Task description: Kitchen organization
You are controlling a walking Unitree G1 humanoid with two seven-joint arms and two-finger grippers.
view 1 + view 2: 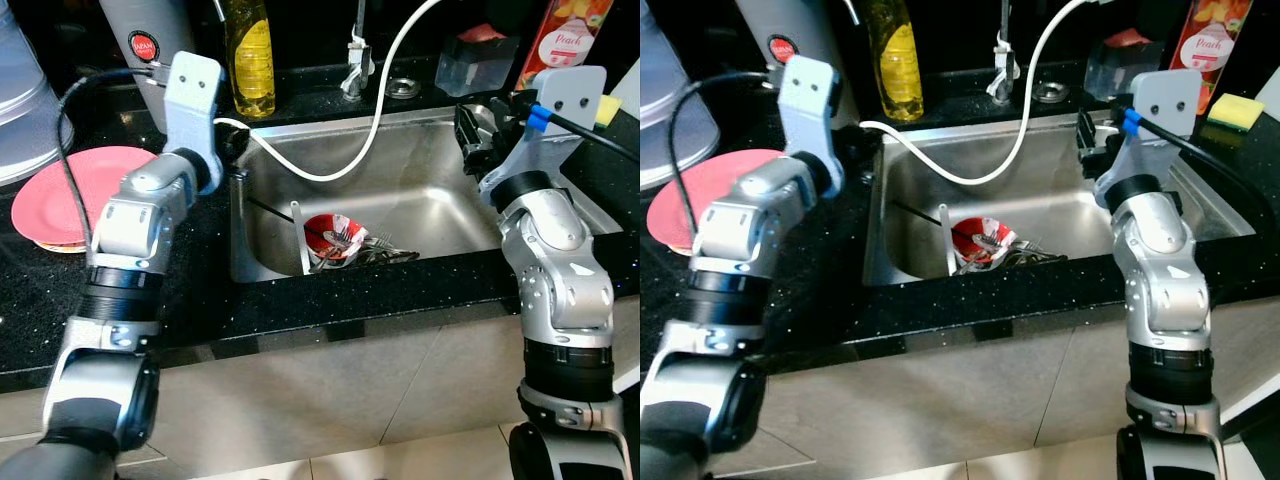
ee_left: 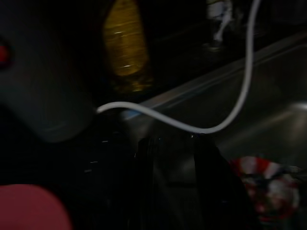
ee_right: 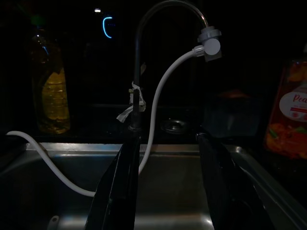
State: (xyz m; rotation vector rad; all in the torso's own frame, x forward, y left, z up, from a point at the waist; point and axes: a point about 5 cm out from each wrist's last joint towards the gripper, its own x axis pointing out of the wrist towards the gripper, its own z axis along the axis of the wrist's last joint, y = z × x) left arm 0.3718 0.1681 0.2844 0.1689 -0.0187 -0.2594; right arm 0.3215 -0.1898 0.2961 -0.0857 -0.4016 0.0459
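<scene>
With its fingers parted and empty, the right gripper is hovering over the sink and should descend clear of the white hose (the left gripper, likewise parted, is moving by the sink's left edge) toward the red bowl among cutlery.

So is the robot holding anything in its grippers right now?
No, nothing. The right gripper is open over the sink, and the left gripper is open by the sink's left edge, both empty.

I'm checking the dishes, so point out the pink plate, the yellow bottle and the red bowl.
pink plate [image 1: 70,195], left eye view, bare middle of the plate.
yellow bottle [image 1: 253,62], left eye view, its body.
red bowl [image 1: 330,230], left eye view, inner wall.
</scene>
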